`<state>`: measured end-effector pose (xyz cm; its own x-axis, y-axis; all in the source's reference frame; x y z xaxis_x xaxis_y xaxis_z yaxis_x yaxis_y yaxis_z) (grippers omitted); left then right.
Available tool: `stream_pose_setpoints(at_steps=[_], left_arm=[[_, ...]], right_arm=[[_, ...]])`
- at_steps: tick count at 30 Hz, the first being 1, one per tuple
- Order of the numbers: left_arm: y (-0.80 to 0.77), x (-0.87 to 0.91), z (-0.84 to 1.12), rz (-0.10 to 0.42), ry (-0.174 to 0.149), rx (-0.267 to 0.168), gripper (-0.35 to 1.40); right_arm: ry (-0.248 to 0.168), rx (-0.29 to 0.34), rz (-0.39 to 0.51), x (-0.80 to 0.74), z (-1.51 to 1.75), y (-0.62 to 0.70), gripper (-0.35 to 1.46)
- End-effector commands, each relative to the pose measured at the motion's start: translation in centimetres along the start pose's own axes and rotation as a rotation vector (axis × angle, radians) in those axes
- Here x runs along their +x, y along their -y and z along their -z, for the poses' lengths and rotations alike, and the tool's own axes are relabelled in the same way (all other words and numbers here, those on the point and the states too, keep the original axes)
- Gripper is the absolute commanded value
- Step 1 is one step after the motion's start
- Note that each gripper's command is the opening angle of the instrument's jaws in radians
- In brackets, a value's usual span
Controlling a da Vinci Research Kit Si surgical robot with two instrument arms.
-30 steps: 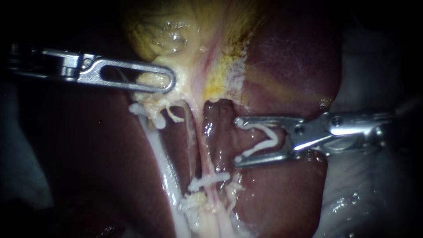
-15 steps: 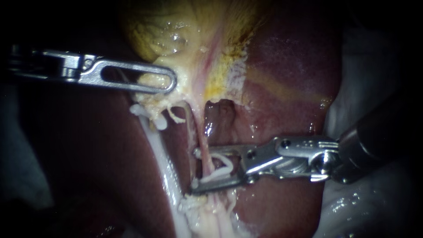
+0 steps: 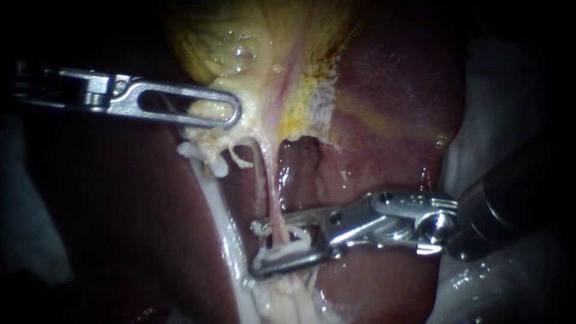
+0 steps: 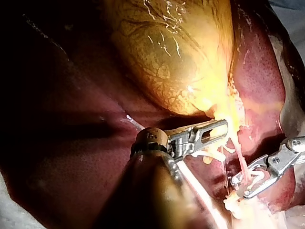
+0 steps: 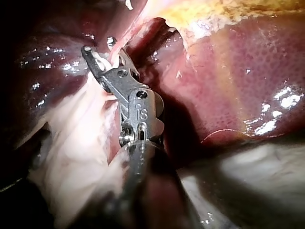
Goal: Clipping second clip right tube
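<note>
**stitchy:** Endoscope view: the right instrument [image 3: 258,246] has its jaws gripping a white clip [image 3: 298,241]. The clip's legs straddle the thin pink right tube [image 3: 271,198], which runs straight through the gap. The left instrument [image 3: 231,114] has its slotted jaws clamped on the yellow, greasy neck of the gallbladder [image 3: 252,36], and the tube looks taut. The thicker, glossy white left tube [image 3: 219,210] sits just off the right jaws' tips.

**knotbot:** That's my worry. If the tips snag that white tube, or only half-span the pink one, the clip's wasted. The frayed white scraps [image 3: 270,285] under the lower jaw could get pinched in too.

**stitchy:** Left wrist view: left jaws are shut on the yellow tissue, and the right instrument [image 4: 238,187] is beyond them with the tube [image 4: 241,162] between its jaws.

**knotbot:** Pull too hard there and that soft, wet, stringy tube could tear, I reckon.

**stitchy:** Right wrist view: the clip [image 5: 99,59] shows white between shiny metal jaws, with smooth, speckled maroon liver [image 5: 228,95] beside them. I can't tell if the tips clear the tube's far side.
</note>
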<state>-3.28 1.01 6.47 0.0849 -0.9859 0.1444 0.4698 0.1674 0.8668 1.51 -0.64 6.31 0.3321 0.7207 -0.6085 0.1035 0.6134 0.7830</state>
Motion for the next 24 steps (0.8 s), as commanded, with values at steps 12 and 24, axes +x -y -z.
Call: stream_pose_setpoints(at_steps=[12,24], left_arm=[[-0.01,0.00,-0.01,0.000,0.000,0.000,-0.35],[-0.02,0.00,-0.01,-0.001,0.000,0.000,-0.35]], right_arm=[[0.056,-0.024,-0.007,-0.02,0.06,-0.03,-0.35],[0.056,-0.025,-0.007,-0.02,0.08,-0.03,-0.35]])
